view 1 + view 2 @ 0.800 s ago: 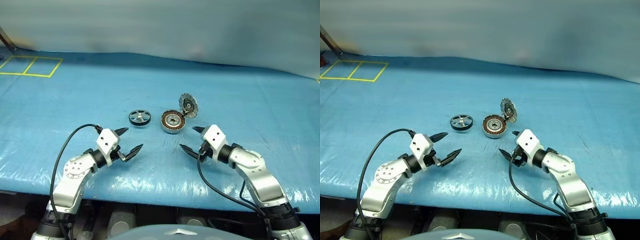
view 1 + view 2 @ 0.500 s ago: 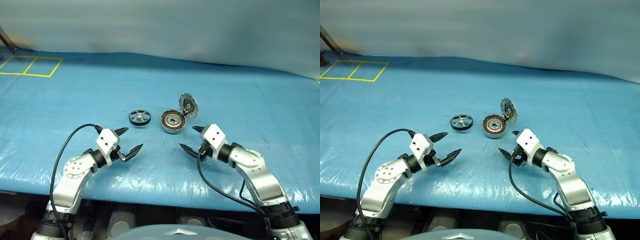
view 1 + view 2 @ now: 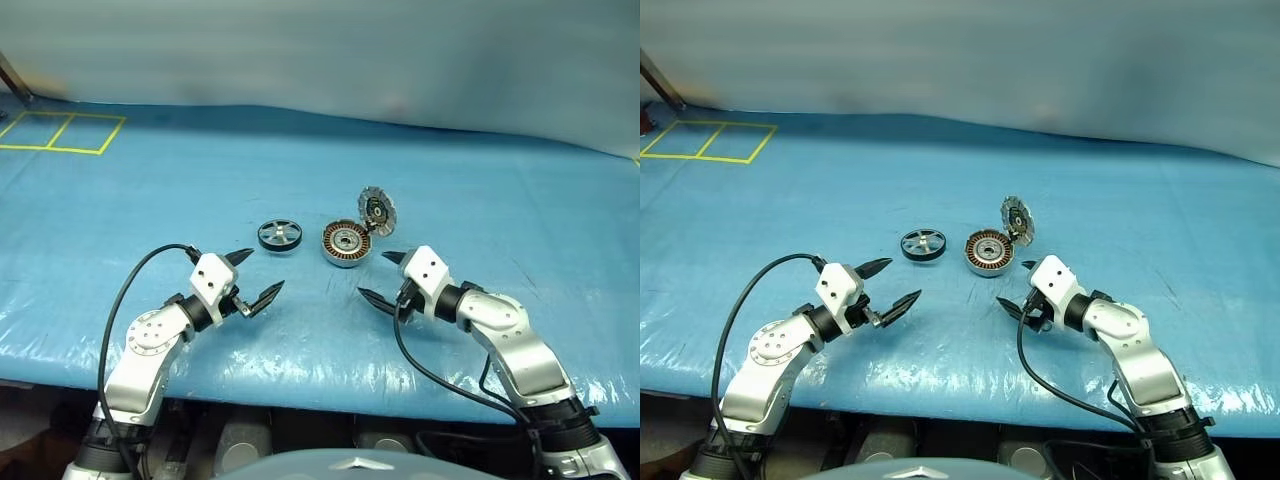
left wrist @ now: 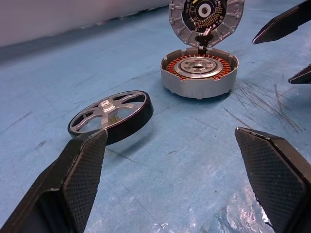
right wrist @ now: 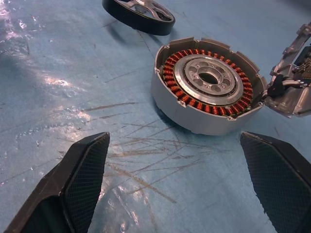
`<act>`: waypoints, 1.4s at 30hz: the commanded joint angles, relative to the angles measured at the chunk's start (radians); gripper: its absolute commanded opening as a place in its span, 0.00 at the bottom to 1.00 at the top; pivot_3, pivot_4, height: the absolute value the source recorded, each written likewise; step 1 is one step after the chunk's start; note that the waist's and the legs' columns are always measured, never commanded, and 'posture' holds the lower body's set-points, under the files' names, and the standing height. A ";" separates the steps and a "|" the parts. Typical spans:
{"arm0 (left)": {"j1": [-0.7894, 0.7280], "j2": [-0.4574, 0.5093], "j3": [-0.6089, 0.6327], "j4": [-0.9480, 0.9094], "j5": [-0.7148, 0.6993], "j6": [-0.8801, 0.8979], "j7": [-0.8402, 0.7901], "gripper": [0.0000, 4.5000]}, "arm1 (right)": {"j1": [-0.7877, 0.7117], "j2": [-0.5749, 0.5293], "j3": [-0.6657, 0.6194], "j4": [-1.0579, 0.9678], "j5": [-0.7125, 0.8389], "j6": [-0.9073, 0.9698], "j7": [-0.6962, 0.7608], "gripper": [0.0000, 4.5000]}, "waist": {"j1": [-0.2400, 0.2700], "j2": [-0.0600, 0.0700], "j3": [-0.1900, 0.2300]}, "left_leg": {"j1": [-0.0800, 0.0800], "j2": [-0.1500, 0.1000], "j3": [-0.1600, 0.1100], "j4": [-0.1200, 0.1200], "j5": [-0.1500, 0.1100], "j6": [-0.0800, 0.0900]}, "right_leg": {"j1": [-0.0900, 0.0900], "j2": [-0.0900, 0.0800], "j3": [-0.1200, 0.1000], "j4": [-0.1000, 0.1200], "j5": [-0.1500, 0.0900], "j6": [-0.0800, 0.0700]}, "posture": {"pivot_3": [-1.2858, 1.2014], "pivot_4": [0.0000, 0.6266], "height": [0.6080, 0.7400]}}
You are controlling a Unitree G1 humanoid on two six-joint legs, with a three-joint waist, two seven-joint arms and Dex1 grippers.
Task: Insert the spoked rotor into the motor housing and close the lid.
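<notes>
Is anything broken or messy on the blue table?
Nothing looks broken. The spoked rotor lies apart from the motor housing, whose lid stands open, as expected before assembly. The blue cover is scratched near the housing.

The two head views look forward and down from above the bench (image 3: pixel 420 170), taking in both arms and the whole work area from a moderate distance; they overlap almost fully, offset slightly sideways. The left wrist view sits low, just above the bench surface, facing along its own claw (image 4: pixel 175 179) toward the spoked rotor (image 4: pixel 111 116) and the motor housing (image 4: pixel 199 75), with the lid (image 4: pixel 206 18) behind. The right wrist view looks steeply down, close on the motor housing. Both wrist views share the housing, rotor and lid.
</notes>
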 commanded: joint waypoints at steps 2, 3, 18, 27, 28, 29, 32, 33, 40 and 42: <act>-0.003 -0.006 0.014 -0.026 -0.009 -0.028 0.008 0.99 | -0.030 -0.009 0.004 -0.015 0.003 -0.003 0.015 1.00 | 0.000 0.000 0.000 | 0.000 0.000 0.000 0.000 0.000 0.000 | 0.000 0.000 0.000 0.000 0.000 0.000 | 0.52 0.24 1.00; -0.002 -0.007 0.013 -0.026 -0.009 -0.029 0.010 0.99 | -0.033 -0.013 0.011 -0.014 -0.003 -0.003 0.020 1.00 | 0.000 0.000 0.000 | 0.000 0.000 0.000 0.000 0.000 0.000 | 0.000 0.000 0.000 0.000 0.000 0.000 | 0.52 0.24 1.00; 0.000 -0.022 0.012 -0.019 -0.006 -0.041 0.023 0.99 | -0.073 -0.042 0.041 0.009 -0.025 -0.001 0.060 1.00 | 0.001 0.000 0.000 | 0.000 0.000 0.000 0.000 0.000 0.000 | 0.000 0.000 0.000 0.000 0.000 0.000 | 0.52 0.24 1.00; -0.002 -0.022 0.011 -0.018 -0.004 -0.046 0.031 0.99 | -0.104 -0.072 0.078 0.018 -0.074 -0.005 0.088 1.00 | 0.000 0.000 0.000 | 0.000 0.000 0.000 0.000 0.000 0.000 | 0.000 0.000 0.000 0.000 0.000 0.000 | 0.52 0.24 1.00; -0.003 -0.022 0.010 -0.017 -0.003 -0.046 0.032 0.99 | -0.122 -0.093 0.102 0.021 -0.100 -0.008 0.106 1.00 | 0.000 0.000 0.000 | 0.000 0.000 0.000 0.000 0.000 0.000 | 0.000 0.000 0.000 0.000 0.000 0.000 | 0.52 0.24 1.00; -0.004 -0.023 0.009 -0.016 -0.003 -0.046 0.033 0.99 | -0.140 -0.110 0.123 0.024 -0.121 -0.011 0.124 1.00 | 0.000 0.000 0.000 | 0.000 0.000 0.000 0.000 0.000 0.000 | 0.000 0.000 0.000 0.000 0.000 0.000 | 0.52 0.24 1.00; -0.008 -0.024 0.005 -0.009 -0.001 -0.049 0.033 0.99 | -0.239 -0.155 0.210 0.050 -0.192 -0.045 0.198 1.00 | -0.002 0.000 0.000 | 0.001 0.000 0.000 0.000 0.000 0.000 | 0.000 0.000 0.000 0.000 0.000 0.000 | 0.52 0.24 1.00; -0.010 -0.026 0.004 -0.007 0.000 -0.050 0.034 0.99 | -0.276 -0.160 0.232 0.065 -0.205 -0.060 0.223 1.00 | -0.002 0.000 0.000 | 0.001 0.000 0.000 0.000 0.000 0.000 | 0.000 0.000 0.000 0.000 0.000 0.000 | 0.52 0.24 1.00; 0.009 -0.042 0.006 -0.011 0.007 -0.062 0.047 0.99 | -0.530 -0.141 0.361 0.255 -0.311 -0.198 0.350 1.00 | 0.000 0.000 0.000 | 0.001 0.000 0.000 -0.001 0.000 0.000 | 0.000 0.000 0.000 0.000 0.000 0.000 | 0.52 0.24 1.00; 0.023 -0.045 0.009 -0.017 0.008 -0.065 0.054 0.99 | -0.568 -0.133 0.377 0.304 -0.329 -0.230 0.366 1.00 | 0.000 0.000 0.000 | 0.001 0.000 0.000 -0.001 0.000 0.000 | 0.000 0.000 0.000 -0.001 0.000 0.000 | 0.52 0.24 1.00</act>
